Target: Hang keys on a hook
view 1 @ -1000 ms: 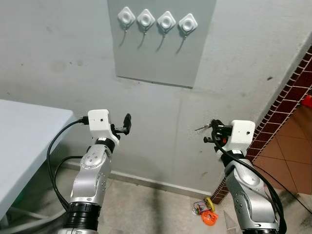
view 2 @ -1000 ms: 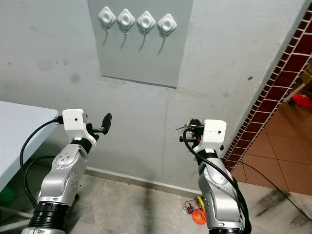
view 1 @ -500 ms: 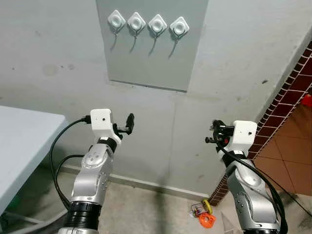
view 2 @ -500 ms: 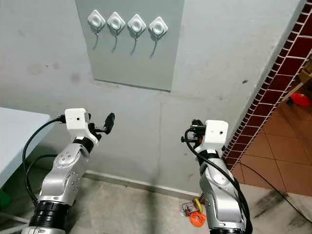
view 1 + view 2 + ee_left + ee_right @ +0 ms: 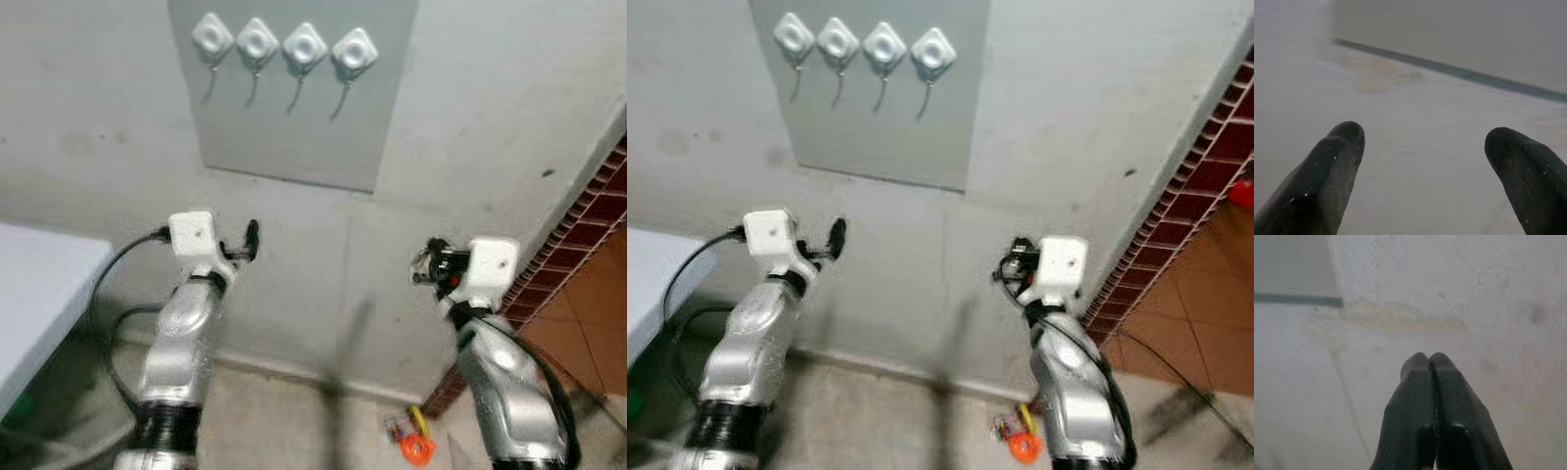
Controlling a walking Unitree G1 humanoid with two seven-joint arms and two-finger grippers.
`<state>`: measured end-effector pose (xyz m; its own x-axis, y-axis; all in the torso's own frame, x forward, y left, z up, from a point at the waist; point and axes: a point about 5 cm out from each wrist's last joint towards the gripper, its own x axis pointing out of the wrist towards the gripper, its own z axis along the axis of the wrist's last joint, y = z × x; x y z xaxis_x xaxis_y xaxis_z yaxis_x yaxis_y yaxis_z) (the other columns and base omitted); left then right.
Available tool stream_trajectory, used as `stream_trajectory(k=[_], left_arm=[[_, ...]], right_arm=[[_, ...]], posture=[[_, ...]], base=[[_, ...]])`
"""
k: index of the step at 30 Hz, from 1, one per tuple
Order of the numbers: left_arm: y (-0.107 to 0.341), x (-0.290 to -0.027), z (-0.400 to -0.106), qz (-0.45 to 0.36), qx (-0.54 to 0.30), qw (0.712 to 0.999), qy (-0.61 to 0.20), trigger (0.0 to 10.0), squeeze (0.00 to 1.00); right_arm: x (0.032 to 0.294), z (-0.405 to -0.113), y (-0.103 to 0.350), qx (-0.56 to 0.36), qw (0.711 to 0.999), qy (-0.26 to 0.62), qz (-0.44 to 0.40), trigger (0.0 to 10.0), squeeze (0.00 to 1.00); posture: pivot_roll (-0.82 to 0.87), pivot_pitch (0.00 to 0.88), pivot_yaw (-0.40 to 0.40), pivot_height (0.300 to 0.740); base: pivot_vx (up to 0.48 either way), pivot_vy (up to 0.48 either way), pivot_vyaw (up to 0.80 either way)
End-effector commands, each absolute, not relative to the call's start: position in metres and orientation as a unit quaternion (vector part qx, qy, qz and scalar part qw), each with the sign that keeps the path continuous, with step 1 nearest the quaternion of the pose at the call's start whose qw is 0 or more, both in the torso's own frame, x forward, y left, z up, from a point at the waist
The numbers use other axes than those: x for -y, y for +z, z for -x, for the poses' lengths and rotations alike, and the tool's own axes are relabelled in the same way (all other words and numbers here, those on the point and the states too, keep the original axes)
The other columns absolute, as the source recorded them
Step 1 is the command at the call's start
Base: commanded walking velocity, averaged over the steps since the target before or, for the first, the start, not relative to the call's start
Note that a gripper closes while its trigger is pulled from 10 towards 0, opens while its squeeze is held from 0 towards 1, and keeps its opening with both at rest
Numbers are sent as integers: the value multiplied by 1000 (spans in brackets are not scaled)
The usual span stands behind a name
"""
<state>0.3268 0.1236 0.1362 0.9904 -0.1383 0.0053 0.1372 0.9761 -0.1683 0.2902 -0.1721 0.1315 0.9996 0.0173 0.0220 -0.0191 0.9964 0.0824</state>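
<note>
Wall-mounted grey panel [image 5: 294, 108]: carrying four white hooks [image 5: 283, 47] in a row, all bare. Left end effector [image 5: 251, 241]: hovering raised before the wall below the panel, fingers [image 5: 1327, 176] standing spread apart. Right end effector [image 5: 423, 264]: hovering at like height toward the brick edge [image 5: 578, 245], fingers [image 5: 1415, 411] pressing flat together; the keys are pinched between them. Keys [image 5: 404, 426]: held in the right end effector's fingers, blurred. Table [image 5: 39, 294]: standing at the left.
</note>
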Motion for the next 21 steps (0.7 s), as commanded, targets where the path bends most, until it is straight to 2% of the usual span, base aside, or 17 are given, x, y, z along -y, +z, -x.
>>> stream_trajectory(k=[1, 21], left_arm=[[137, -137, -327, 75, 0, 996, -46, 10000, 0], [138, -132, -328, 83, -5, 994, -68, 10000, 0]], right_arm=[[164, -291, 137, 23, 998, 23, -47, 10000, 0], [164, -292, 141, 29, 998, 30, -43, 10000, 0]], posture=[[-29, 0, -6, 732], [-32, 0, -13, 732]], base=[[0, 0, 0], [0, 0, 0]])
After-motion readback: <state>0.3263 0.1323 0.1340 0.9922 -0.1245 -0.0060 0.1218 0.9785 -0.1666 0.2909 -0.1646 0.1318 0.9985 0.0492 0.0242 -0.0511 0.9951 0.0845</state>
